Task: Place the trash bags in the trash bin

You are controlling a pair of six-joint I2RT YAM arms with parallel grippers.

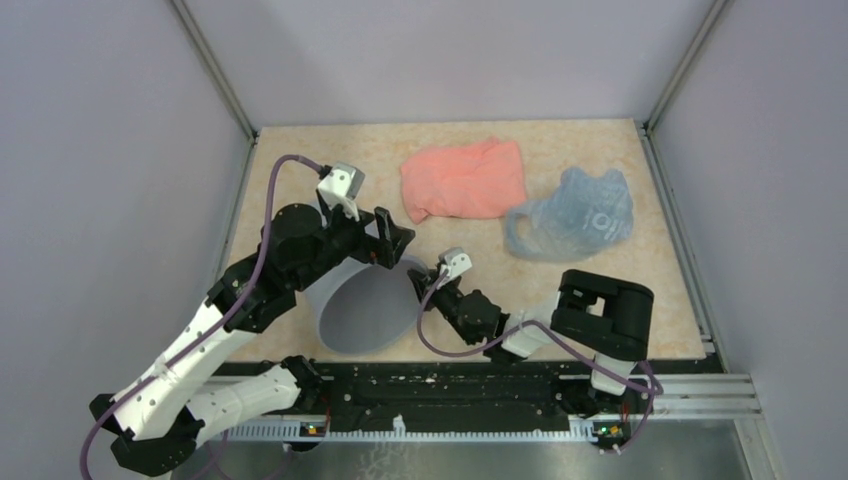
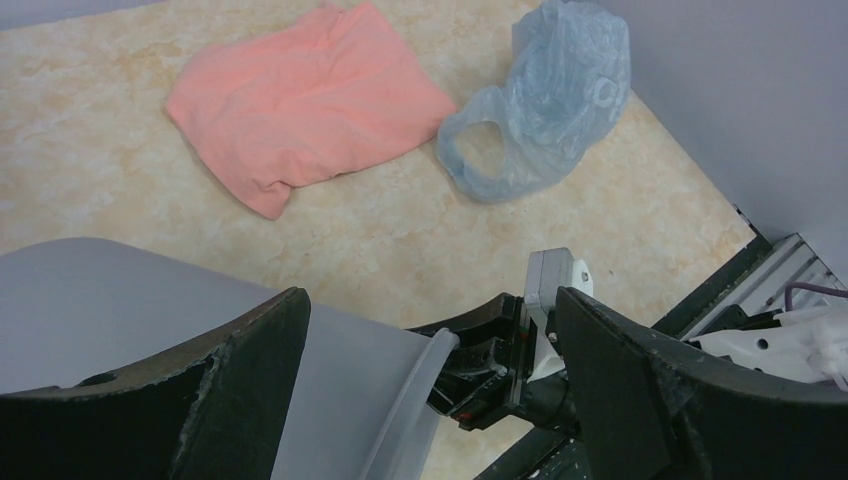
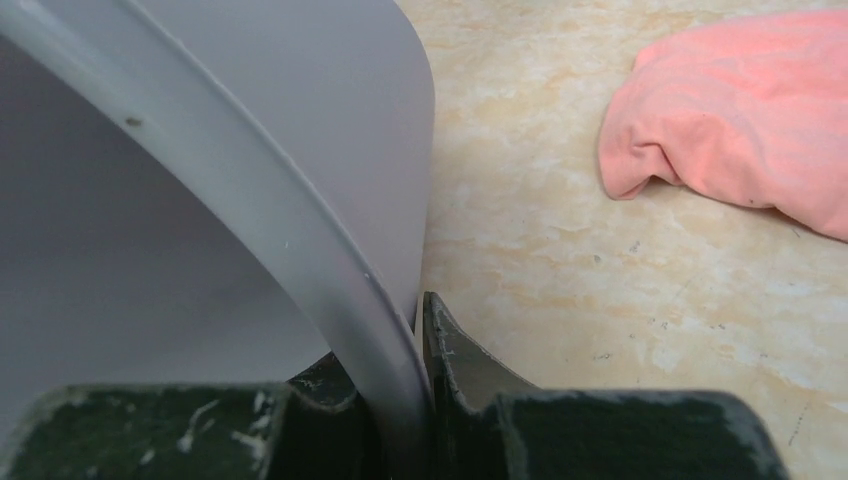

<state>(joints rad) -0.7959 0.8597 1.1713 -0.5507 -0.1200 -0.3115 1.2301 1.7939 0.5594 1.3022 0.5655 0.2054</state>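
Note:
The grey trash bin (image 1: 365, 315) lies tipped over at the near middle of the table, its mouth facing the arms' bases. My right gripper (image 1: 425, 285) is shut on its rim, one finger inside and one outside, as the right wrist view (image 3: 405, 340) shows on the bin (image 3: 150, 200). My left gripper (image 1: 375, 245) is open above the bin's upper wall, and nothing lies between its fingers (image 2: 430, 300). The pale-blue trash bag (image 1: 575, 215) lies crumpled at the far right of the table, away from both grippers; it also shows in the left wrist view (image 2: 545, 100).
A salmon-pink folded cloth (image 1: 465, 178) lies at the far middle, left of the bag, and shows in both wrist views (image 2: 305, 100) (image 3: 750, 130). Grey walls with metal posts enclose the table on three sides. A black rail (image 1: 470, 395) runs along the near edge.

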